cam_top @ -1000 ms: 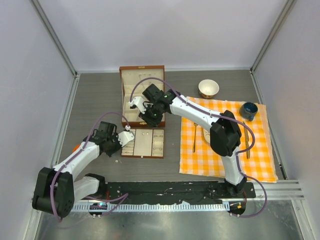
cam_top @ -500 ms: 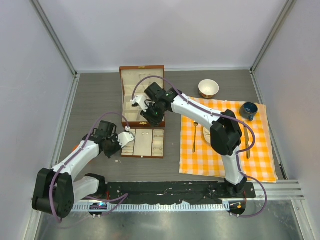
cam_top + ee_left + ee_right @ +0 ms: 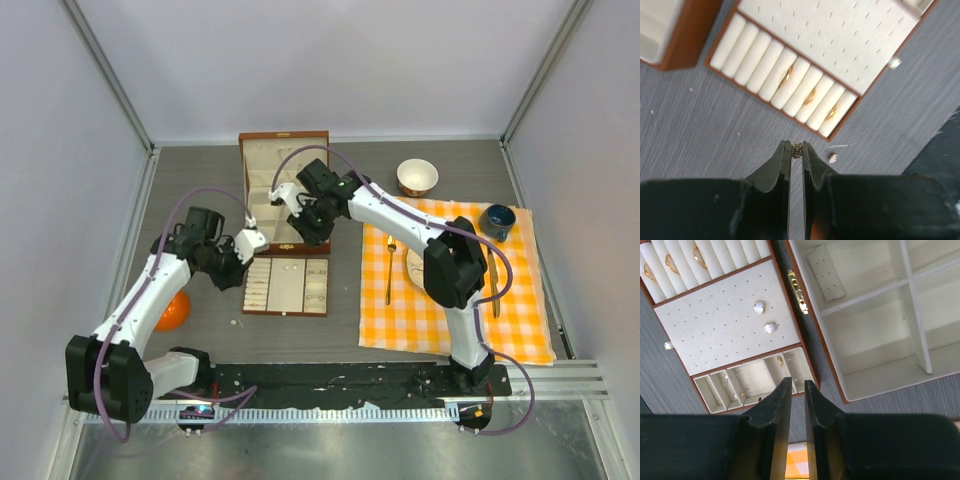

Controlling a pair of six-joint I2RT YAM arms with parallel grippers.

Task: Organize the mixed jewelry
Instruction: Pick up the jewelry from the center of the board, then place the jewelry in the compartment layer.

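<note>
My left gripper (image 3: 796, 146) is shut on a tiny beaded silvery piece (image 3: 797, 149) of the mixed jewelry, held above the grey table beside the cream-lined tray (image 3: 840, 40). Three gold rings (image 3: 810, 96) sit in the tray's ring rolls. Another small piece (image 3: 832, 158) lies loose on the table, and a shiny bit (image 3: 895, 63) lies past the tray's corner. My right gripper (image 3: 798, 385) hovers between the tray (image 3: 715, 325) and the open wooden box (image 3: 875, 315), its jaws slightly apart with nothing between them. Two pale studs (image 3: 759, 306) rest on the tray's dotted panel.
An orange ball (image 3: 172, 311) lies by the left arm. On the checked cloth (image 3: 520, 320) at right are a gold fork (image 3: 389, 270) and knife (image 3: 493, 285). A bowl (image 3: 417, 177) and a blue cup (image 3: 496, 221) stand behind. A speck (image 3: 236, 322) lies before the tray (image 3: 287, 290).
My left gripper has closed a little further and risen, moving toward the far side of the table and uncovering the orange ball. My right gripper has shifted back over the box.
</note>
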